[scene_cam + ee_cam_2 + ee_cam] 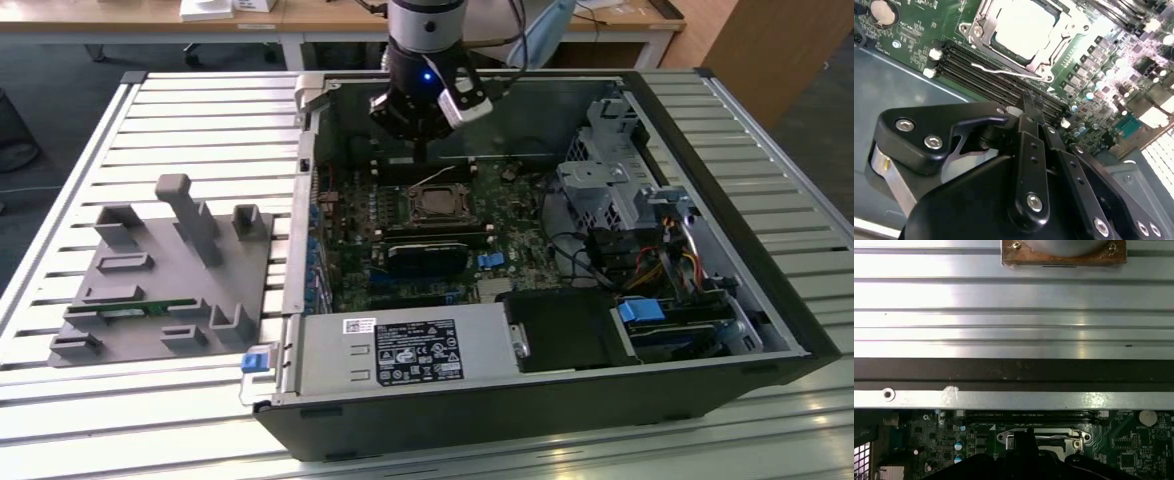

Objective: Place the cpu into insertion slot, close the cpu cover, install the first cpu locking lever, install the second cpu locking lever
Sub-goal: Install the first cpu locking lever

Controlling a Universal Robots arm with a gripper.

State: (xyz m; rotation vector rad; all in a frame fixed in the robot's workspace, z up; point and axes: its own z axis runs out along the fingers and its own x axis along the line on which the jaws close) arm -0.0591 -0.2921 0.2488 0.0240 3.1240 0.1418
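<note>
- Grey plastic fixture tray (160, 290) lies on the slatted metal table (200, 110) at the exterior view's left, well apart from the work.
- Black open computer case (534, 420) holds the green motherboard (400, 270).
- Small silvery-tan square cpu (1019, 27) already sits in its socket, with the thin silvery cpu cover (979, 30) closed around it, I judge.
- One thin wire locking lever (999, 72) looks unlatched, so lever work remains.
- Black gripper (1031, 117) hovers just beside the socket, fingers together, holding nothing.
</note>
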